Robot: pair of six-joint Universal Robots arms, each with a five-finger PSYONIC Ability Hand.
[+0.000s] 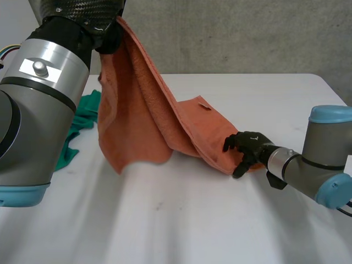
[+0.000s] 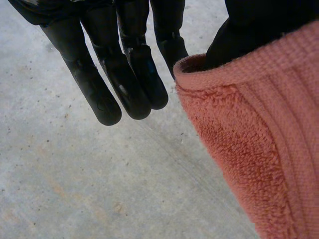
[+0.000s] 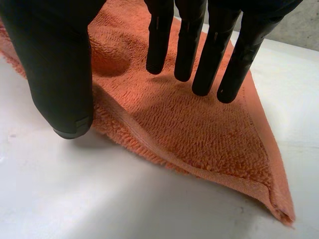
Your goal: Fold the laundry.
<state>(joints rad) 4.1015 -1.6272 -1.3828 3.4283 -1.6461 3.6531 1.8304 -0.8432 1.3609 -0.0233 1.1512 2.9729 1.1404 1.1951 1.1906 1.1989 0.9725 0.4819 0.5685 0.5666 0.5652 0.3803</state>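
An orange towel (image 1: 137, 110) hangs from my raised left hand (image 1: 107, 36) and slopes down to the white table (image 1: 192, 220). In the left wrist view the towel (image 2: 259, 149) has its hemmed edge pinched at the thumb, while the other fingers (image 2: 124, 74) hang straight beside it. The towel's lower corner lies on the table under my right hand (image 1: 250, 146). In the right wrist view that hand's straight fingers (image 3: 209, 45) hover over the towel (image 3: 199, 124), and its thumb stands at the towel's near edge. It grips nothing.
A crumpled green cloth (image 1: 82, 118) lies on the table at the left, partly behind my left arm. A grey concrete wall stands behind the table.
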